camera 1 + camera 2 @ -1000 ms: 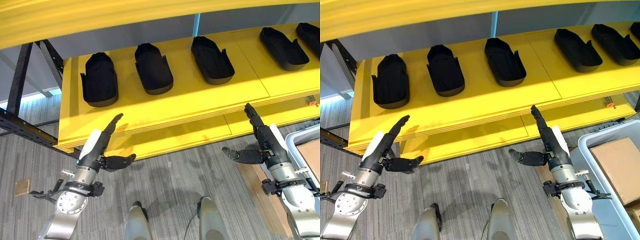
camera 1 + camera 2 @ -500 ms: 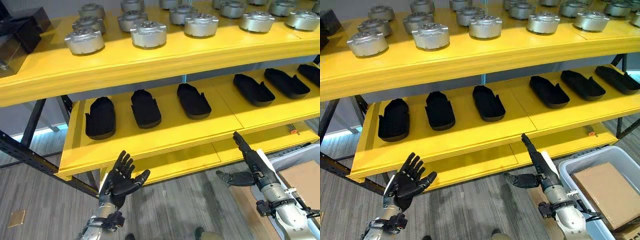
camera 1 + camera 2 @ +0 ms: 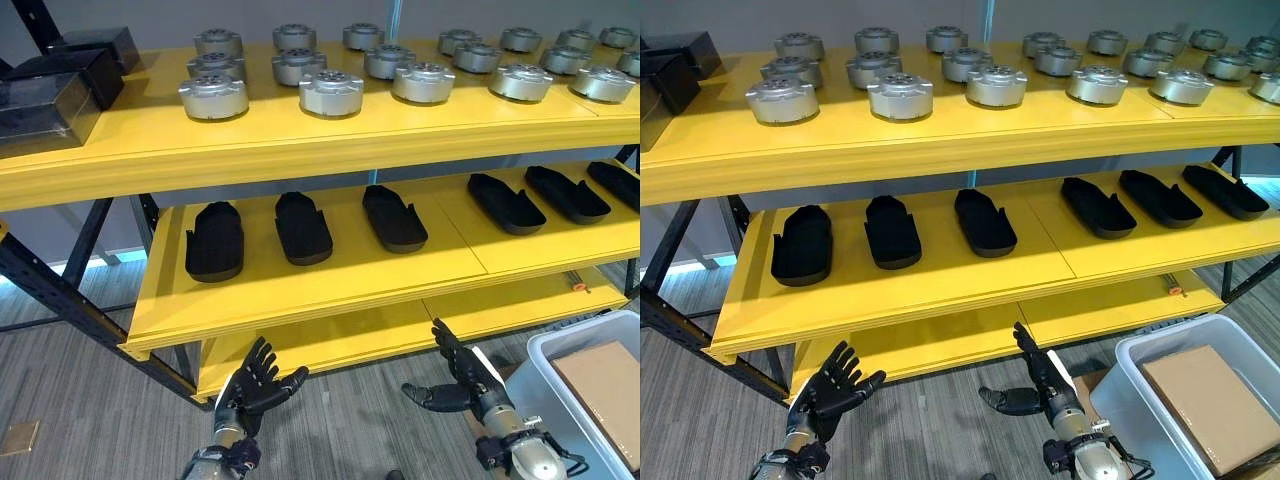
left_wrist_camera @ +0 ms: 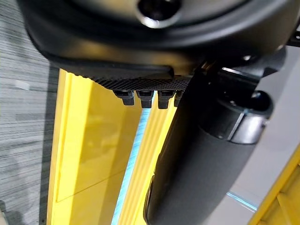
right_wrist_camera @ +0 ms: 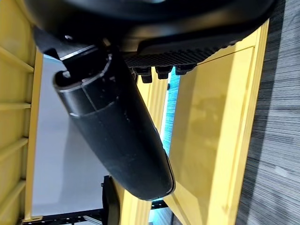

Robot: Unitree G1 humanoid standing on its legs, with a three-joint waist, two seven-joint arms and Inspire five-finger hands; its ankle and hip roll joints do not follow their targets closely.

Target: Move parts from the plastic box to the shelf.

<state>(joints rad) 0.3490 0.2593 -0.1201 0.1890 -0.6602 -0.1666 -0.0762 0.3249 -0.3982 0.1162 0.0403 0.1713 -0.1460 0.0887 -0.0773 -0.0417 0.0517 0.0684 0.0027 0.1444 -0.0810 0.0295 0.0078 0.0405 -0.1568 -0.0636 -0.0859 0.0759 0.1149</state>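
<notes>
Black, shoe-shaped parts (image 3: 303, 227) lie on the yellow shelf (image 3: 330, 290), long axes running front to back; left hand (image 3: 256, 378) and right hand (image 3: 462, 372) hover spread, empty

Black parts (image 3: 303, 227) lie on yellow shelf (image 3: 330, 285).

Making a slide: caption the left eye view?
Both open hands, left and right, hover empty below yellow shelf of black parts.
</notes>
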